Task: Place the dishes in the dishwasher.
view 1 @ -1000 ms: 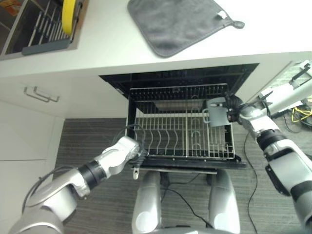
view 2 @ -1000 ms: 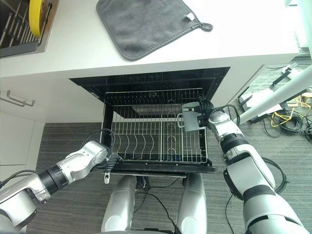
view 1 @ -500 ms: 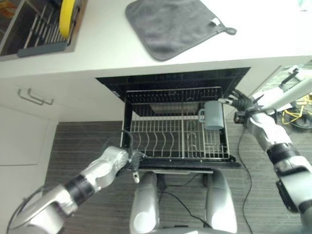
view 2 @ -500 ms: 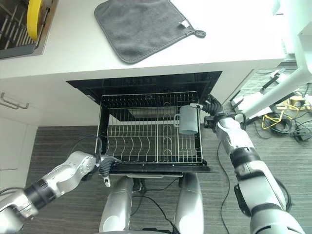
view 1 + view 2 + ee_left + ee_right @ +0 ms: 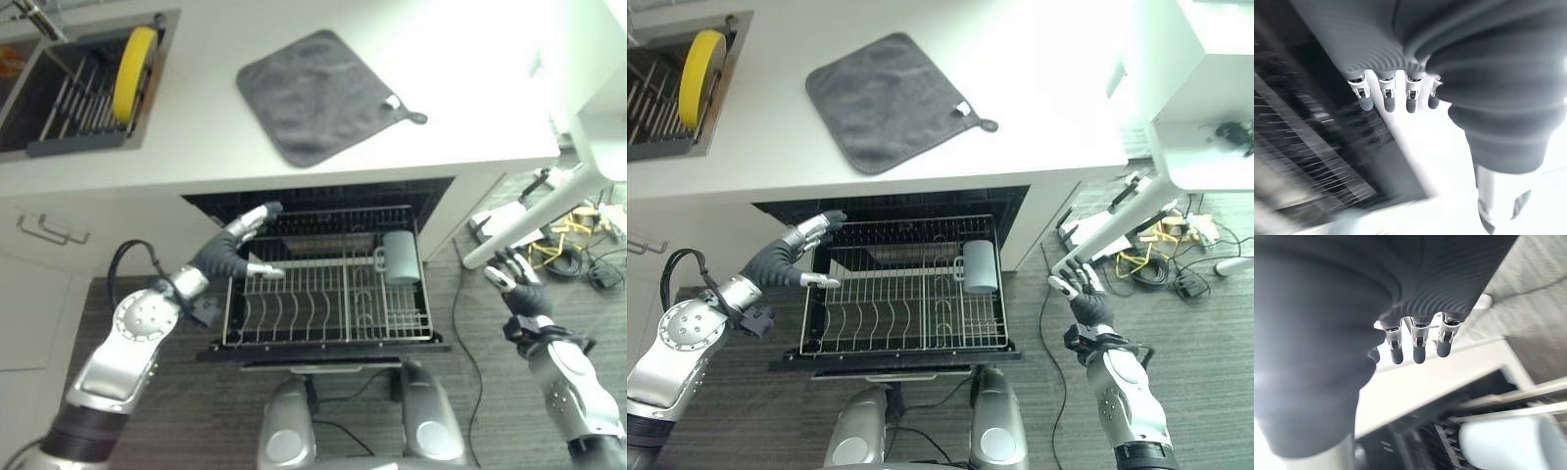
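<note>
Grey mug (image 5: pixel 979 266) lying in the pulled-out dishwasher rack (image 5: pixel 904 333) — both hands (image 5: pixel 784 257) (image 5: pixel 1080 294) open, empty

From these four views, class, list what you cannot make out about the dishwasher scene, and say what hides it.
- Dishwasher interior behind the rack: head views, dark, under the counter.
- Mug inside: head views, seen side-on.
- Sink contents beside the yellow plate: cut off by the edge.
- Rack wires: left wrist view, blurred.

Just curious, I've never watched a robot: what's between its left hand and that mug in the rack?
In the left eye view, only bare rack wires and empty tines separate the left hand from the mug.
</note>
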Tool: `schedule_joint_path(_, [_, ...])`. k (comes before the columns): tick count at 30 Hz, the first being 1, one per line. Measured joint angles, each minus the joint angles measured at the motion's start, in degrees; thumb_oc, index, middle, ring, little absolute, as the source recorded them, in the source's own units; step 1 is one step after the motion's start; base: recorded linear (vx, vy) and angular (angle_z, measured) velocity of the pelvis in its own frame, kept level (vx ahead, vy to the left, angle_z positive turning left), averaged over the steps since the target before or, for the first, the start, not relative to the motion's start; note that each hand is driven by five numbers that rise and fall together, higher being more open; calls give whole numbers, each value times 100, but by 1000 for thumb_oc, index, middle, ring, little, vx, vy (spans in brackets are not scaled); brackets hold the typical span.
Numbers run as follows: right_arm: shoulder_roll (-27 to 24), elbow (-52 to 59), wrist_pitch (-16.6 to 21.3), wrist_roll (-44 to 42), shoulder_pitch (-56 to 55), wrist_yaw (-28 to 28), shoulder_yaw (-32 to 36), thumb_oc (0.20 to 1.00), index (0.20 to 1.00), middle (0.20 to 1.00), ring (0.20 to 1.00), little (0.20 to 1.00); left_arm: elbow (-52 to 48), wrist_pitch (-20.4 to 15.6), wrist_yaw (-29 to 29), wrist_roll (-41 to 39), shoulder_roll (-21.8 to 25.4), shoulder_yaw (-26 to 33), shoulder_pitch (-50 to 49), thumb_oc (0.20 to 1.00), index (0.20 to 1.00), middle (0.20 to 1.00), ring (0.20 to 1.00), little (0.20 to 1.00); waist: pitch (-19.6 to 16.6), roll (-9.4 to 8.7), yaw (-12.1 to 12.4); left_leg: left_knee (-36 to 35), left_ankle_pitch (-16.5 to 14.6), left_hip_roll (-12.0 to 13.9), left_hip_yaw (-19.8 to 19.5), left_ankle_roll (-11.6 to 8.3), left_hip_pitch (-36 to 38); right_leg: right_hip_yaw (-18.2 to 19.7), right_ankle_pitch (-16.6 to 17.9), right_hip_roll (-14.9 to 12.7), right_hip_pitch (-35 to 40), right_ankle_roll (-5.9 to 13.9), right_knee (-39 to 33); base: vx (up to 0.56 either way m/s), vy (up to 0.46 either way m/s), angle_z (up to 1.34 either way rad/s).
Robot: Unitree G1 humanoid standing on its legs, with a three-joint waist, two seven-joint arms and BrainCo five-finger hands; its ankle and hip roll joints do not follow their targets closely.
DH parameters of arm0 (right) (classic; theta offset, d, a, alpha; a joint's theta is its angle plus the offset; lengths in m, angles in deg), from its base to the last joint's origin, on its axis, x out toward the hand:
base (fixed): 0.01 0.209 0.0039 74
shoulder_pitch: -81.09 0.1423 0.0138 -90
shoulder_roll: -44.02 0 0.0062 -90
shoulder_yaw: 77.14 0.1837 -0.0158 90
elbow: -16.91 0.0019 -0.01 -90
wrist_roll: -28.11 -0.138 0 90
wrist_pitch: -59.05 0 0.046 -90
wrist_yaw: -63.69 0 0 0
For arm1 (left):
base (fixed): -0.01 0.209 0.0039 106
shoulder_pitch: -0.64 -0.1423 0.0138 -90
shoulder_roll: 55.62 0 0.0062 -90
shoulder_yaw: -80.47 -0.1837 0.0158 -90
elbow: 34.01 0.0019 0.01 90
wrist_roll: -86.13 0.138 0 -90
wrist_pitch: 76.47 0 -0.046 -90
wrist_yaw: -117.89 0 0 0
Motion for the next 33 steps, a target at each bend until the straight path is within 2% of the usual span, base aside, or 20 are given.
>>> schedule_joint_path(5, [357,932,272,-7,-122,-64,243,1000,1000,1000,1000,1000,-12,-641,192,-337,-933,171,-584,1000,1000,1000,1000,1000,-641,55,75,-843,224,177,-33,-71,738,-207,105,323,869,-45,-864,127,-188,11])
schedule_joint_path(10, [296,1314,389,6,-187,-177,590,1000,1000,1000,1000,1000,-23,-992,257,-694,-1066,255,-751,1000,1000,1000,1000,1000,-819,170,367,-1031,302,138,-207,-71,839,-393,272,292,1161,-8,-1287,-97,75,19])
schedule_joint_path(12, [221,1360,400,-8,-114,-235,702,1000,1000,1000,1000,1000,-21,-1042,237,-694,-1066,239,-881,1000,1000,1000,1000,1000,-819,170,357,-1076,345,90,-183,-44,862,-379,303,188,1143,17,-1263,-250,417,-1])
schedule_joint_path(13, [197,1323,419,-34,-16,-314,749,1000,1000,1000,1000,1000,-8,-1082,231,-694,-1055,229,-872,1000,1000,1000,1000,1000,-792,55,338,-876,302,-13,-186,-46,799,-311,350,-24,1057,-7,-1237,-304,681,-33])
schedule_joint_path(14, [172,1439,423,-121,187,-398,817,1000,1000,1000,1000,1000,-36,-1143,249,-696,-989,208,-836,1000,1000,1000,1000,1000,-786,-235,241,561,-139,-107,-255,15,429,-30,501,-413,995,152,-1243,-243,647,-43])
schedule_joint_path(15, [108,1585,470,-121,235,-418,882,1000,1000,1000,1000,1000,-40,-1185,260,-701,-982,207,-793,1000,1000,1000,1000,1000,-789,-251,142,848,-262,-85,-448,-129,471,38,596,-561,1035,281,-1306,-229,705,-48])
schedule_joint_path(17, [24,1815,480,-119,243,-435,1039,1000,1000,1000,1000,1000,-54,-1237,262,-850,-993,205,-740,1000,1000,1000,1000,1000,-848,-94,-73,285,-372,-42,-453,-90,898,244,782,-703,1030,545,-1382,-137,554,-31])
schedule_joint_path(18, [31,1901,477,-118,244,-478,1074,1000,1000,1000,1000,1000,-9,-1237,258,-904,-990,207,-641,1000,1000,1000,1000,1000,-880,-27,-148,-76,-694,-82,-211,-13,1108,321,915,-778,1019,703,-1482,-127,529,-21])
schedule_joint_path(19, [184,1936,479,-118,234,-493,1066,1000,1000,1000,1000,1000,77,-1236,255,-921,-922,228,-524,1000,1000,1000,1000,1000,-887,-254,-205,-228,-785,-397,15,77,1185,430,1057,-1076,1019,726,-1612,-168,510,-4])
schedule_joint_path(20, [329,2016,499,-158,139,-463,1058,1000,1000,1000,1000,1000,242,-1224,251,-951,-885,124,-365,1000,1000,1000,1000,1000,-904,-476,-232,-29,-871,-627,214,226,998,476,1431,-1402,1026,650,-1797,-192,361,13])
schedule_joint_path(21, [468,2015,523,-241,142,-470,1067,1000,1000,1000,1000,1000,376,-1191,241,-985,-876,-39,-287,1000,1000,1000,1000,1000,-911,-548,-241,265,-971,-789,285,397,794,489,1833,-1552,933,485,-1869,-235,302,-9])
schedule_joint_path(22, [626,2015,532,-343,123,-448,1035,1000,1000,1000,1000,1000,443,-1113,189,-989,-873,-141,-327,1000,1000,1000,1000,1000,-915,-536,-154,347,-997,-885,410,590,674,408,2537,-1603,751,237,-2006,-255,236,-35])
schedule_joint_path(23, [754,2014,527,-370,60,-400,986,1000,1000,1000,1000,1000,455,-1087,180,-993,-854,-119,-443,1000,1000,1000,1000,1000,-916,-495,-53,306,-890,-882,585,816,603,142,3013,-1577,610,175,-2101,-326,252,-55])
schedule_joint_path(24, [789,1985,518,-415,-8,-354,930,1000,1000,1000,1000,1000,465,-1082,185,-1021,-851,-79,-587,1000,1000,1000,1000,1000,-891,-414,19,136,-757,-854,701,923,607,-210,2624,-1463,535,301,-1869,-368,237,-57])
schedule_joint_path(25, [765,2000,501,-442,15,-322,835,1000,1000,1000,1000,1000,455,-1080,186,-1097,-856,35,-772,1000,1000,1000,1000,1000,-908,-350,79,-73,-535,-793,818,1008,609,-570,1903,-1209,449,256,-1279,-330,200,-45])
schedule_joint_path(27, [727,2009,540,-452,119,-291,736,1000,1000,1000,1000,1000,410,-1069,197,-1097,-919,205,-784,1000,1000,1000,1000,1000,-898,-162,162,-628,-89,-679,837,1100,697,-415,819,-492,543,292,-224,-209,88,-27])
schedule_joint_path(29, [581,2065,620,-460,249,-305,563,1000,1000,1000,1000,1000,281,-1042,300,-1096,-888,177,-596,1000,1000,1000,1000,1000,-911,-155,168,-1198,270,-820,803,1109,868,-81,138,76,1083,407,-373,-167,22,-3])
schedule_joint_path(30, [564,2110,632,-461,264,-310,564,1000,1000,1000,1000,1000,278,-1028,330,-1096,-918,145,-497,1000,1000,1000,1000,1000,-912,-163,154,-1291,335,-865,793,1120,907,38,-8,172,1191,391,-397,-116,-44,4])
schedule_joint_path(32, [534,2321,696,-455,244,-354,561,1000,1000,1000,1000,1000,134,-951,464,-1090,-936,89,-294,1000,1000,1000,1000,1000,-988,-263,113,-1492,481,-1026,762,919,910,565,-337,520,1366,138,-682,-82,-98,8])
schedule_joint_path(33, [532,2345,744,-455,242,-354,559,1000,1000,1000,1000,1000,48,-936,516,-1090,-945,84,-291,1000,1000,1000,1000,1000,-1026,-320,125,-1546,520,-1092,750,861,887,616,-398,524,1432,-51,-944,-68,-168,-1])
